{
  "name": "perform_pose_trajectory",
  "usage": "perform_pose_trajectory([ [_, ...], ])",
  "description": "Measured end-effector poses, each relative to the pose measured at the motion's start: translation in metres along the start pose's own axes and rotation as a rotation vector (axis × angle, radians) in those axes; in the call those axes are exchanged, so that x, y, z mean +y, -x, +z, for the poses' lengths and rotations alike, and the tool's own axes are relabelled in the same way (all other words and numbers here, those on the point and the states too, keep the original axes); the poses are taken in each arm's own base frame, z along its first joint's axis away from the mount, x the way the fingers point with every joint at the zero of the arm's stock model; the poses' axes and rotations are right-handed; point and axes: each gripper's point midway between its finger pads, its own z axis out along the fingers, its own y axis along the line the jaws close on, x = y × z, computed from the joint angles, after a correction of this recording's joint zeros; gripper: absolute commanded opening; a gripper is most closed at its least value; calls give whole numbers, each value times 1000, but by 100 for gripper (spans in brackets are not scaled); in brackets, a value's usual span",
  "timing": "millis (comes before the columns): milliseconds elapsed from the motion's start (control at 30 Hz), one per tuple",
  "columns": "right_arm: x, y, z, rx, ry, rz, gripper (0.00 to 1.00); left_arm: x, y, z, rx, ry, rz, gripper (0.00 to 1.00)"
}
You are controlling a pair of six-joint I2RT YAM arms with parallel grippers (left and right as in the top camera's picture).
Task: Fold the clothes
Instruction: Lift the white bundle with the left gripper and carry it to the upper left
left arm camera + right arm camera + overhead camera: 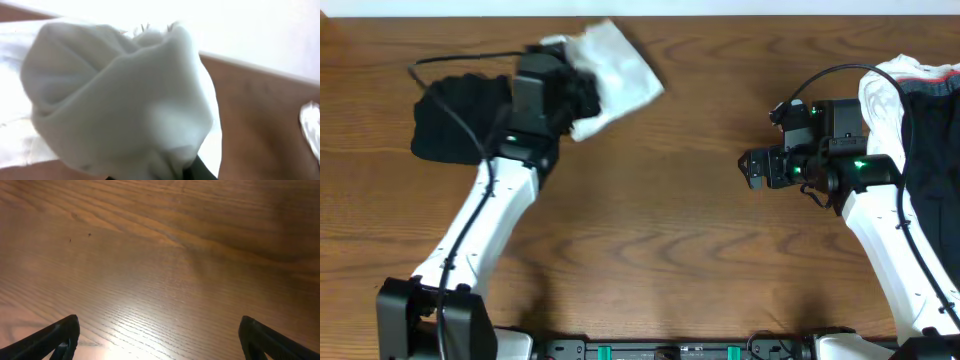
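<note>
White shirt (620,65) hangs bunched over the desk's (650,230) far left, beside a black garment (455,115), pinched in the left tool (582,100). The right tool (750,168) gapes empty, well apart; the left arm is higher.

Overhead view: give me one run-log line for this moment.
left gripper: shut on white garment | right gripper: open, empty, over bare table | black garment: crumpled, table's left

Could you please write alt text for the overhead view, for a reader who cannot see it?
The left gripper pinches a crumpled white fabric garment near the far edge of a brown wooden table, beside a heap of black fabric. The right gripper hangs open over bare wood, near a white-and-dark clothes pile.
</note>
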Motion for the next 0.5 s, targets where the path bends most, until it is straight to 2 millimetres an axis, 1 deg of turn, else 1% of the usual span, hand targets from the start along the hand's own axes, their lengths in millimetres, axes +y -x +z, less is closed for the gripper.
perform_pose_trajectory([
  [67, 0, 0, 0, 0, 0, 0, 99, 18, 21, -3, -64, 20, -36, 6],
  [167, 0, 0, 0, 0, 0, 0, 99, 50, 51, -11, -158, 62, -104, 6],
  [300, 0, 0, 0, 0, 0, 0, 99, 96, 87, -29, -281, 122, -188, 6],
  [400, 0, 0, 0, 0, 0, 0, 99, 122, 106, -42, -354, 153, -233, 6],
  [467, 0, 0, 0, 0, 0, 0, 99, 137, 113, -49, -382, 172, -267, 6],
  [500, 0, 0, 0, 0, 0, 0, 99, 149, 116, -54, -398, 187, -297, 7],
])
